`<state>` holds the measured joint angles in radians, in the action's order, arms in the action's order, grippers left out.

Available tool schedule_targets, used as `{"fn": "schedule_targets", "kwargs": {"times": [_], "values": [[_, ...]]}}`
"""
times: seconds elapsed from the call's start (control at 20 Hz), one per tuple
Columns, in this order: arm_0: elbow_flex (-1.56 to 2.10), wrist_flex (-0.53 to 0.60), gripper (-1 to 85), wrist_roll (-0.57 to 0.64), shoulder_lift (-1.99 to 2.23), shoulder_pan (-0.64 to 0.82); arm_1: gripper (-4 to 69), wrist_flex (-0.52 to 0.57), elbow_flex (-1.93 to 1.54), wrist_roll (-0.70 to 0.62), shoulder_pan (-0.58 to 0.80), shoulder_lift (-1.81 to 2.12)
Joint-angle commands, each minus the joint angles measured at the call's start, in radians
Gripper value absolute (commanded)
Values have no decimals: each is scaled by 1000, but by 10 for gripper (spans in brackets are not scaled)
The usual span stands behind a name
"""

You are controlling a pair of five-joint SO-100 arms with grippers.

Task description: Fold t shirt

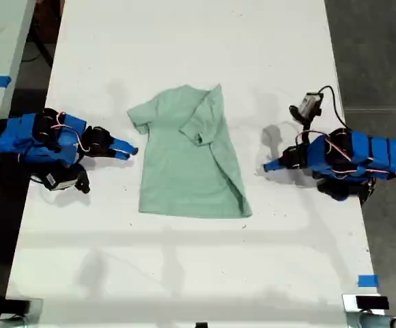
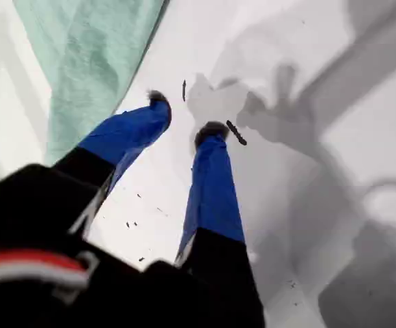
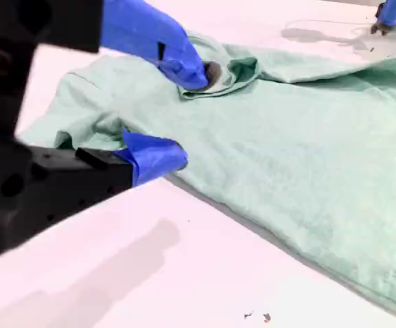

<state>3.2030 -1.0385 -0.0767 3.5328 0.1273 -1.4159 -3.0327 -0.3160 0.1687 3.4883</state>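
The t shirt [image 1: 188,160] lay mid-table [image 1: 184,41], between my second gripper [image 1: 128,148] and my first gripper [image 1: 270,165], near neither long edge.

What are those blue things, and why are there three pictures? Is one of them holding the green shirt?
The blue things are two small robot arms. Each ends in a gripper, a pincer with two fingers.

One picture is taken from above and shows everything. The other two come from little cameras riding on the arms, so each looks along its own fingers.

A pale green t shirt lies on a white table. One side of it is already folded over the middle.

My first gripper is the one on the exterior view's right. It is open over bare table, beside the shirt.

My second gripper is on the exterior view's left, open too, close to the shirt's sleeve.

Neither gripper is holding anything.
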Motion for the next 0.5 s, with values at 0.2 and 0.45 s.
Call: {"fn": "schedule_targets", "kwargs": {"times": [0.2,0.45], "values": [[21,23,-1,55,5,35,29,15,-46,11,-15,11],[3,20,-1,-26,5,-20,29,15,-46,8,-11,11]]}}
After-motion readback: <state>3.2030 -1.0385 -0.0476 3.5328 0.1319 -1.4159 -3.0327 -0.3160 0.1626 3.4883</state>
